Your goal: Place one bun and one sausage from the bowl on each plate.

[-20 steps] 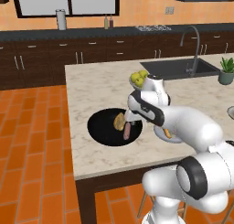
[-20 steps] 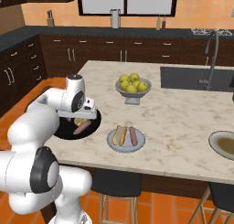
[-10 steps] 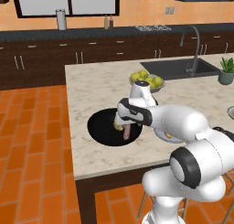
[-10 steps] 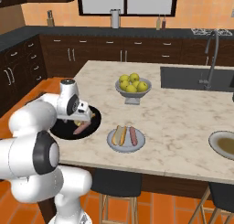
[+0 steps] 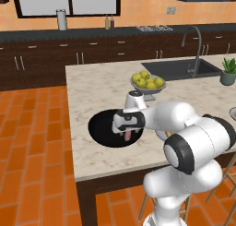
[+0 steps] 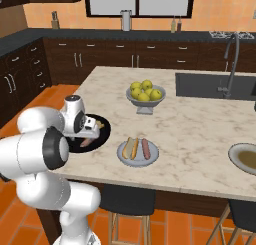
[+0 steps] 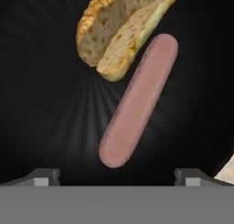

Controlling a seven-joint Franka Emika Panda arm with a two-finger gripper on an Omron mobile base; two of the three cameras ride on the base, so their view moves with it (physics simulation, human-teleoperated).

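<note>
The gripper (image 7: pixel 117 176) is being held open over the bowl (image 7: pixel 41 109), its two finger tips standing wide apart at 7 and 5 o'clock in the hand view, with nothing between them. The sausage (image 7: pixel 137 99) is lying directly ahead of the jaws on the black floor of the bowl, its length running from 6 toward 1 o'clock. The bun (image 7: pixel 119 31) is lying just beside it at 12 o'clock, appearing to touch it near the upper end.

From the right base view, the hand is being seen low over the bowl (image 6: pixel 102 139) at the island's near corner. At 3 o'clock from the bowl, the pale plate (image 6: pixel 125 156) is already carrying a bun and a sausage. The second plate (image 6: pixel 240 151) is standing well apart at the far 3 o'clock edge, and nothing is being made out on it. The fruit bowl (image 6: pixel 142 101) is standing behind, at 1 o'clock.

The sausage is being judged light, smooth and liable to roll or slip; a hold across its narrow middle is advised, with the fingers turned square to its length. The bun is being judged soft and easily crushed. Crowding from the bun at the upper end is being noted as a risk.
</note>
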